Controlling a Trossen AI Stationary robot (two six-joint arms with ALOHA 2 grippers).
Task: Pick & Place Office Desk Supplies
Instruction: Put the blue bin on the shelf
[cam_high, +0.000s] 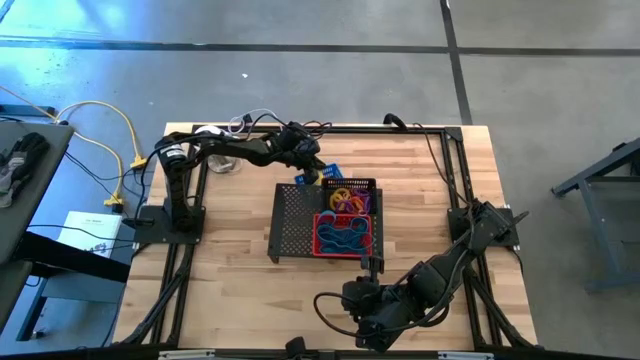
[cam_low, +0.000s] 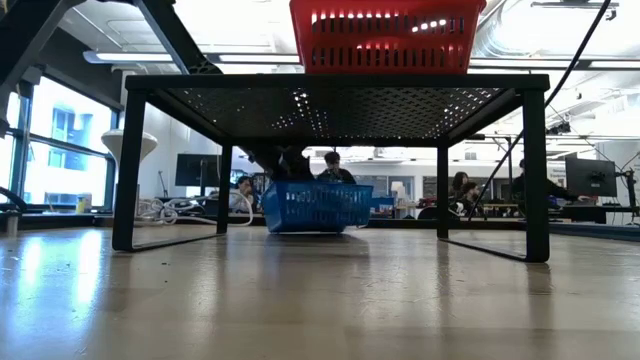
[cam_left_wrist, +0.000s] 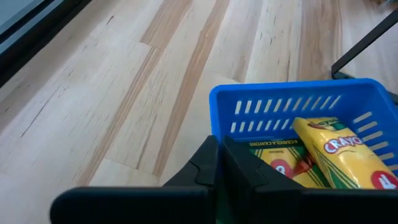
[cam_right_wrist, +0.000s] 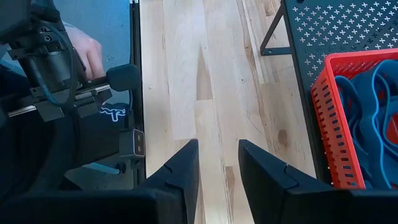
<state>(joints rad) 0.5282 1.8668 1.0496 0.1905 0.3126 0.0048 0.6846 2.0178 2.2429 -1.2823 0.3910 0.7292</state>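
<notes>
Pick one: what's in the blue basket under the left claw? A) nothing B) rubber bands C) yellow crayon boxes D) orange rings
C: the left wrist view shows yellow crayon boxes lying inside the blue basket, just past the shut left claw.

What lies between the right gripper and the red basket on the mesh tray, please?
Only bare wooden table separates the right gripper from the red basket, as the right wrist view shows.

**Colours and patterns observed**

Blue slotted basket (cam_left_wrist: 292, 106) holds yellow crayon boxes (cam_left_wrist: 339, 152) with red lettering. Red mesh basket (cam_right_wrist: 348, 118) contains blue rubber-band loops (cam_right_wrist: 373, 118). Black perforated tray (cam_high: 300, 215). Pale striped wood table (cam_high: 240, 290). Purple and orange rings (cam_high: 348, 200).
</notes>
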